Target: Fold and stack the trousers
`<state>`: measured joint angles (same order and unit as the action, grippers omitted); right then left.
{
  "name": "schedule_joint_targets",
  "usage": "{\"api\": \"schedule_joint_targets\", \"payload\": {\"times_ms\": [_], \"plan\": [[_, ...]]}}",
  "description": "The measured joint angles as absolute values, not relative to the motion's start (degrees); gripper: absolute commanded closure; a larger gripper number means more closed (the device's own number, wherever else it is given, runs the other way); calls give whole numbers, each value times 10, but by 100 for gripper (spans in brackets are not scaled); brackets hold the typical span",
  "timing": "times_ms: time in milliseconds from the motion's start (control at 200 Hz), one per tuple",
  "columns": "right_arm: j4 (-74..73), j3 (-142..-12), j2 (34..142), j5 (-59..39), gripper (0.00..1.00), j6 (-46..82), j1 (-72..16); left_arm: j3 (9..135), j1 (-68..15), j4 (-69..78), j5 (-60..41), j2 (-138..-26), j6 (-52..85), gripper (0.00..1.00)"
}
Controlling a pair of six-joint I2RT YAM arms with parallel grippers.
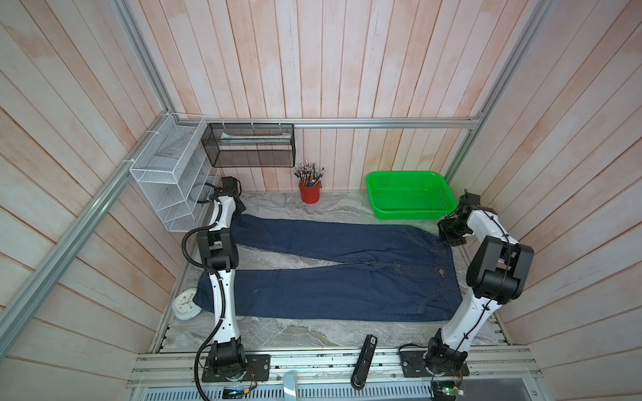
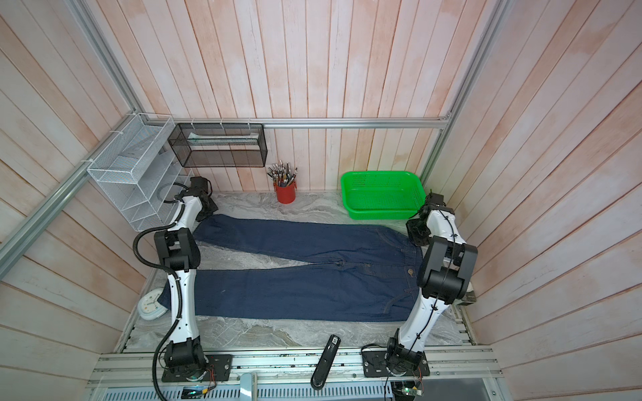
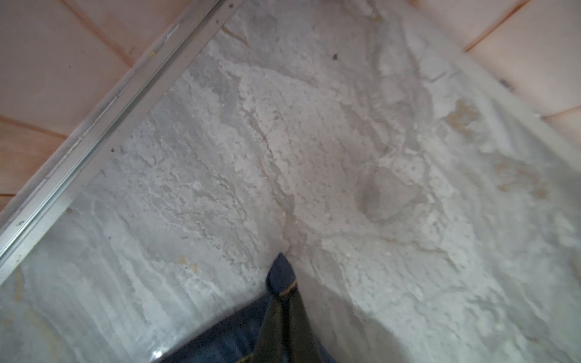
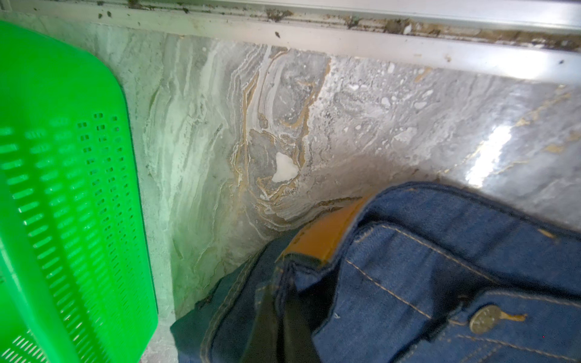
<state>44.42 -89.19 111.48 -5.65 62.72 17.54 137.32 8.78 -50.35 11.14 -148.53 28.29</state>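
The trousers (image 1: 330, 277) (image 2: 302, 277), dark blue jeans, lie flat on the marble table in both top views, legs spread to the left and waist to the right. My left gripper (image 1: 239, 211) (image 3: 284, 292) is shut on the far leg's hem corner (image 3: 280, 272), which pokes out past the closed fingertips. At the far corner of the waist, my right gripper (image 1: 448, 239) (image 4: 283, 301) is shut on the waistband, beside the tan patch (image 4: 323, 239). The brass button (image 4: 484, 319) shows nearby.
A green basket (image 1: 410, 194) (image 4: 63, 188) stands at the back right, close to the right gripper. A red pen cup (image 1: 310, 192) is at the back middle. Wire racks (image 1: 170, 180) hang at the left. A white clock (image 1: 186, 305) lies by the near hem. A black device (image 1: 364, 361) lies on the front rail.
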Motion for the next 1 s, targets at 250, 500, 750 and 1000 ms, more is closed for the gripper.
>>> {"api": "schedule_joint_targets", "payload": {"times_ms": [250, 500, 750, 1000], "plan": [[397, -822, 1020, -83, 100, 611, 180, 1123, 75, -423, 72, -1269, 297, 100], [347, -708, 901, -124, 100, 588, 213, 896, 75, -332, 36, -1071, 298, 100], [320, -607, 803, -167, 100, 557, 268, 743, 99, -291, 17, -933, 298, 100], [313, -528, 734, -213, 100, 524, 338, 620, 158, -270, -11, -761, 300, 100]]}}
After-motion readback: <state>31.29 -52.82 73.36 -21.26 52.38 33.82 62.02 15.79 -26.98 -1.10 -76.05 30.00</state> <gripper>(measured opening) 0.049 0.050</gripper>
